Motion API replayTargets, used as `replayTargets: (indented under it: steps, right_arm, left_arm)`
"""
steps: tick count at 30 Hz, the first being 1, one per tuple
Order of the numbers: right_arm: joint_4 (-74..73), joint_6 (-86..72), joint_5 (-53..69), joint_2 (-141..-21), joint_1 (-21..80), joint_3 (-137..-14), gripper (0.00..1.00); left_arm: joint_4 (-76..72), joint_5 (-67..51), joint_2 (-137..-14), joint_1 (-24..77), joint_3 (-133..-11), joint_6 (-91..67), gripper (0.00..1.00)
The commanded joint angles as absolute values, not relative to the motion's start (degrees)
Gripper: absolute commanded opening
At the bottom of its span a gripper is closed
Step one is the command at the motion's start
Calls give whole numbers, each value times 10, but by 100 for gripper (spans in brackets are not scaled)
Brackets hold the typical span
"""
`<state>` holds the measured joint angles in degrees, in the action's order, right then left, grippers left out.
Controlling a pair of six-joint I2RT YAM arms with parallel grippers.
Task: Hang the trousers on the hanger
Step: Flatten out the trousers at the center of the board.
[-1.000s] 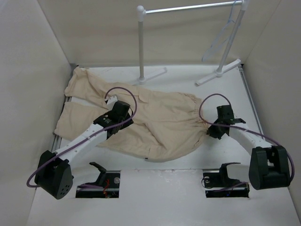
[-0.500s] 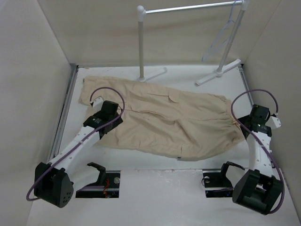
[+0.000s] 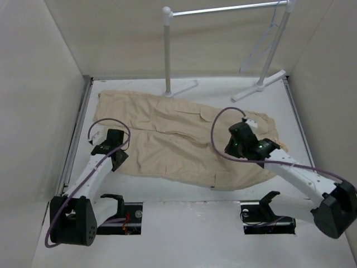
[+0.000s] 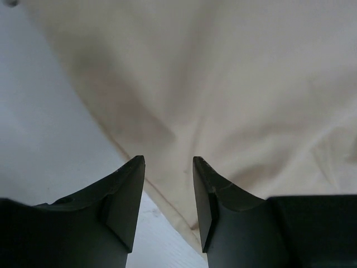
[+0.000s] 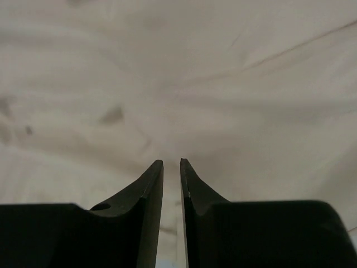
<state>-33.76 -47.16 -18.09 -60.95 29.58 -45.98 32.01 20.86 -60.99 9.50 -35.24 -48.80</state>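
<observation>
The beige trousers (image 3: 178, 137) lie spread flat across the white table, waist to the right, legs to the left. My left gripper (image 3: 116, 152) hovers over their lower left edge. In the left wrist view (image 4: 168, 162) it is open and empty, with the cloth hem (image 4: 251, 84) just below. My right gripper (image 3: 234, 146) is over the waist part. In the right wrist view (image 5: 172, 163) its jaws stand shut to a thin slit with nothing between them, above wrinkled cloth (image 5: 167, 72). The pale wire hanger (image 3: 259, 47) hangs on the rack rail at the back right.
A white rack (image 3: 166, 50) of thick posts and a rail stands at the back, its feet (image 3: 256, 86) on the table behind the trousers. High pale walls close in the left, right and back. Two dark cut-outs (image 3: 120, 215) lie in the near edge.
The trousers were pulled out flat. My right gripper has left the waist's right end and swung left over the cloth. My left gripper has drawn back to the lower left edge.
</observation>
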Motion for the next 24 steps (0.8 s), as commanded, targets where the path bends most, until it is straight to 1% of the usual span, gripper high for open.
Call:
replayTargets:
  steps: [1, 3, 5, 8, 11, 15, 18, 19, 23, 24]
  right_arm:
    - [-329, -521, -170, -643, 377, -446, 25]
    - [-323, -533, -162, -649, 409, -446, 30]
    - [-326, -538, -156, -644, 430, -447, 38]
    - [-327, -541, -141, -624, 442, -433, 49]
    - [-330, -541, -127, -591, 437, -404, 57]
    - [-345, -541, -110, -529, 374, -373, 65]
    - [-384, -548, -93, -470, 290, -359, 69]
    - [-403, -553, -94, -450, 259, -353, 70]
    - [-466, -550, -105, -389, 113, -333, 72]
    - [-477, -549, -105, -375, 70, -336, 72]
  left_arm:
    - [353, 203, -585, 21, -326, -520, 37]
    - [375, 193, -550, -31, -322, -529, 42]
    - [394, 202, -517, -74, -327, -529, 48]
    - [391, 204, -520, -130, -332, -531, 57]
    - [346, 185, -554, -166, -314, -540, 58]
    - [254, 164, -608, -203, -285, -548, 59]
    - [201, 156, -651, -209, -273, -548, 59]
    - [185, 154, -662, -209, -270, -548, 57]
    - [157, 153, -667, -204, -265, -553, 32]
    - [152, 153, -663, -204, -265, -555, 27]
